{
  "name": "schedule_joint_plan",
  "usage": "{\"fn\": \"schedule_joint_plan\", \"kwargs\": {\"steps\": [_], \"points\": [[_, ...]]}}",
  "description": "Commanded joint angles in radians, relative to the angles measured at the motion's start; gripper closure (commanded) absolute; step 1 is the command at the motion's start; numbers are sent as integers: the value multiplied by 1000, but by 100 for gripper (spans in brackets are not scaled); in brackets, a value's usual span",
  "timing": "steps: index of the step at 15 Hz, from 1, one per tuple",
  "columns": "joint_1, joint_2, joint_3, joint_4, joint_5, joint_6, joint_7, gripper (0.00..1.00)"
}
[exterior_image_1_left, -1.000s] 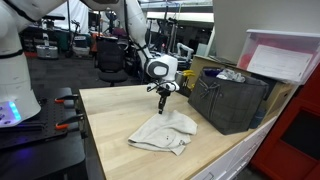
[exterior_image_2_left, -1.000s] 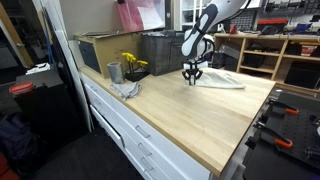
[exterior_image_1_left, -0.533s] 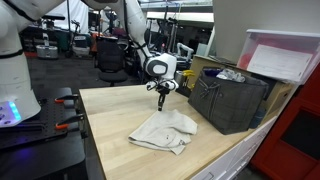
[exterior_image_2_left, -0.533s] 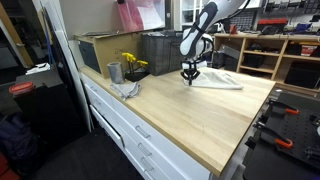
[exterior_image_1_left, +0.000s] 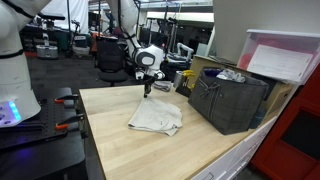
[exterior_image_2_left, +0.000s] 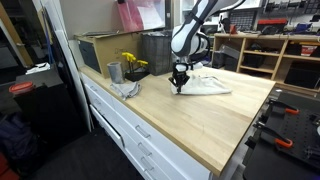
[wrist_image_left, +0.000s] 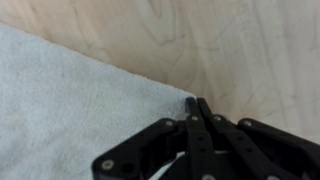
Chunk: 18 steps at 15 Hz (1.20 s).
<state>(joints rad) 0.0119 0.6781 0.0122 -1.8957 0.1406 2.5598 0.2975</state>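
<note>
The towel (wrist_image_left: 80, 90) edge is pinched by the gripper's (wrist_image_left: 195, 105) closed jaws, at eleven o'clock on the table (wrist_image_left: 250, 50).

Gripper (wrist_image_left: 196, 104) pointing straight down — jaws pinched tightly together.

nubby matt cloth towel (wrist_image_left: 80, 100); smooth pale wood table (wrist_image_left: 250, 40).
</note>
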Motion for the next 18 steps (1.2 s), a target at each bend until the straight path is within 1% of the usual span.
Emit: {"fn": "schedule_joint_plan", "kwargs": {"steps": [1,4,5,6,10,15,16,18], "points": [[3,-77,61,-89,20,-30,-112,99],[9,-79,85,-78,30,-52,-131,99],[10,-83,89,-73,33,-50,-132,71],[10,-85,92,-71,34,-49,-136,71],[-6,-96,41,-76,33,-38,-107,42],[-71,-78,-60,-68,27,-21,-104,5],[-84,-75,-79,-62,26,-20,-97,0],[-115,-70,-105,-53,31,-14,-91,0]]}}
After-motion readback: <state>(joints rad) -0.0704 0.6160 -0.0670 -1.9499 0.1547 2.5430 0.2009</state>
